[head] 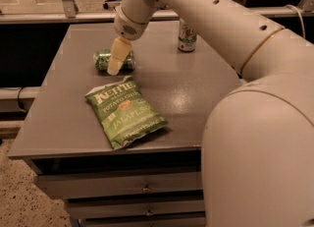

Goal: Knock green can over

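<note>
The green can (101, 59) lies on its side on the grey table (196, 86), in the back left part, its length running left to right. My gripper (114, 70) hangs from the arm directly over and in front of the can's middle, pale fingers wide open and pointing down, tips at the can's near side. The gripper holds nothing. The middle of the can is hidden behind the fingers.
A green Kettle chip bag (126, 110) lies flat in front of the can. A white and silver can (187, 35) stands upright at the back right. My arm's large white body fills the right side. Drawers (147, 187) sit under the table's front edge.
</note>
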Tool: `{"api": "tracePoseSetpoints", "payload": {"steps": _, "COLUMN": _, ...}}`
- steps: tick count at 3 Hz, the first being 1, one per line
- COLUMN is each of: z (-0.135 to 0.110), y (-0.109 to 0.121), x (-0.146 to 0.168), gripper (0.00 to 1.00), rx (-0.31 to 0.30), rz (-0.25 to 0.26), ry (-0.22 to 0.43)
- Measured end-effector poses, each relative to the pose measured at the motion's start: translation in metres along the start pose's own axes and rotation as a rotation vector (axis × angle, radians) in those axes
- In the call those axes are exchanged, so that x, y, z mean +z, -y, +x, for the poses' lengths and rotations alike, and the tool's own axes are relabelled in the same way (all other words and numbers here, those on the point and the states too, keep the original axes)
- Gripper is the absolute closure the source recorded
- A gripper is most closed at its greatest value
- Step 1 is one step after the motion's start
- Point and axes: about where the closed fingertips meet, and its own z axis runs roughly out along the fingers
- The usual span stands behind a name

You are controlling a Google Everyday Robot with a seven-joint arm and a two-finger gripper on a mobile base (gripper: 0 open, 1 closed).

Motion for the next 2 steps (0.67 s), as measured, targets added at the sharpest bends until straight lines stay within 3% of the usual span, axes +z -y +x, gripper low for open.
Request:
{"api": "tracePoseSetpoints", "payload": {"steps": 1, "z": 0.01, "y": -0.008, "x": -0.012, "gripper": 0.0, "rx": 0.068, "rz": 0.005, "ry": 0.114}}
{"api": "tracePoseSetpoints", "payload": {"steps": 2, "z": 0.037, "y": -0.015, "x": -0.032, "gripper": 0.0, "rx": 0.178, "rz": 0.051, "ry": 0.261}}
